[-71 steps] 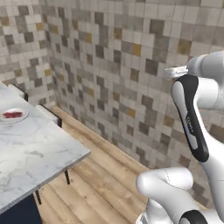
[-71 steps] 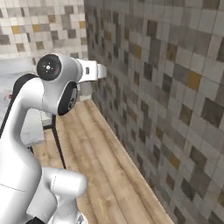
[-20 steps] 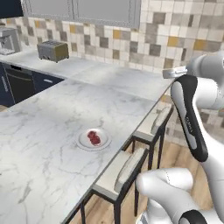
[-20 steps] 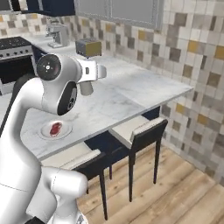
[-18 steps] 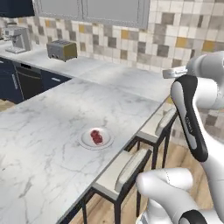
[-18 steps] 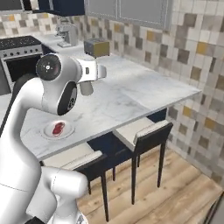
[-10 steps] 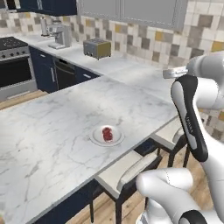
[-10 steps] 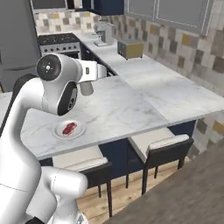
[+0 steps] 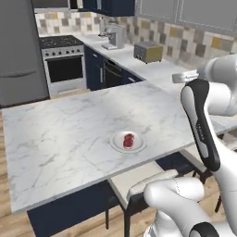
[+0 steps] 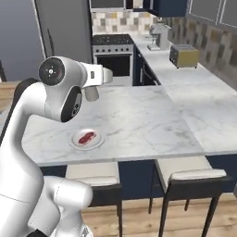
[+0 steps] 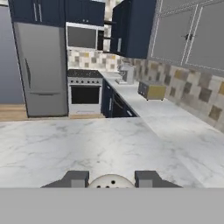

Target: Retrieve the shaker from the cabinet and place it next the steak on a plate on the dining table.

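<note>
- White plate (image 9: 117, 145) on the marble dining table (image 9: 60, 139), near the front edge; one red steak (image 9: 128, 140) lying at its centre, nothing else on the plate.
- Same plate (image 10: 74, 141) and steak (image 10: 86, 137) seen from the right base view, just in front of and below the raised arm.
- Shaker (image 11: 110, 182) pinched between the two dark fingers (image 11: 75, 178) of the gripper (image 11: 111, 180); jaws pressed against its sides, held high over the table and apart from the plate.
- Perforated pale cap turned toward the hand camera; long axis roughly upright, across the gripper's line of sight. Body hidden below the cap.
- Shaker (image 10: 91, 93) in the right base view: a short pale cylinder hanging below the hand, roughly upright, slightly tilted.
- Navy wall cabinet (image 11: 131, 28) far behind, above the counter; door angle hard to judge.
- Toaster (image 9: 147, 51) and coffee machine (image 9: 112, 36) on the rear counter, well apart from the plate.
</note>
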